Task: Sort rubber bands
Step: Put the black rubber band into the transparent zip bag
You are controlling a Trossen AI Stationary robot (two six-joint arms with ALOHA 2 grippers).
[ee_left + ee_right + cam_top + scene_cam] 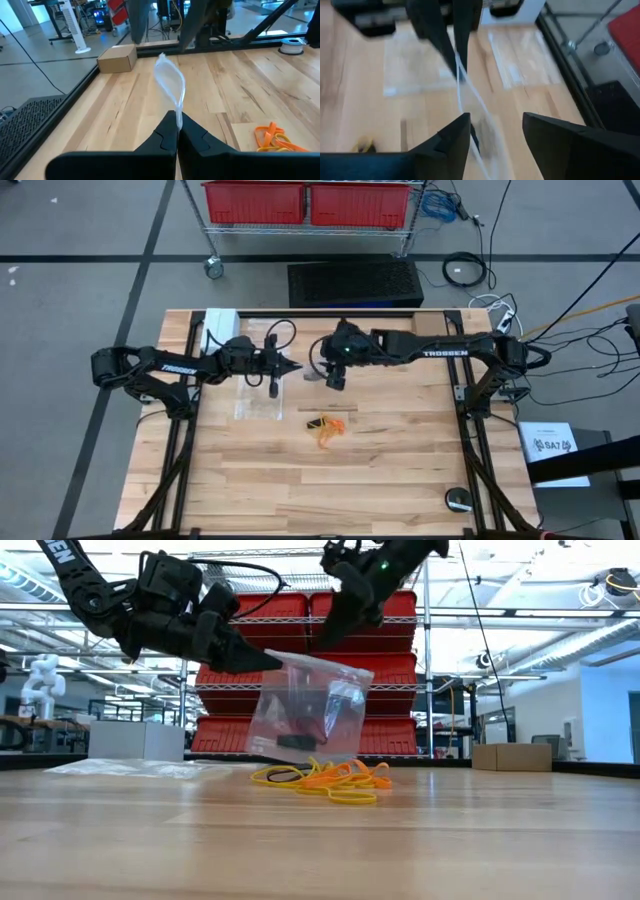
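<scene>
A pile of orange and yellowish rubber bands (330, 780) lies on the wooden table (400, 470), near its middle (330, 428). Just behind the pile hangs a clear plastic bag (310, 705) with something dark (293, 740) low inside it. My left gripper (268, 661) is shut on the bag. My right gripper (338, 628) stands open above the bag's other top corner, pointing slantwise down. In the right wrist view the bag's top edge (465, 87) runs toward the gap between the right fingers; they are not seen touching it. My left gripper pinches the bag's top edge at one corner (178, 111) between its two shut fingers. The fingers come nearly level from the table's left side. The bag hangs below and beyond the fingertips, mouth up; whether its bottom touches the table, I cannot tell.
More clear bags lie flat on the table's left part (257, 402), (140, 768). A white box (220, 330) stands at the far left corner, and a tape roll (459, 500) lies near the front right. Red bins (290, 675) fill a rack behind the table.
</scene>
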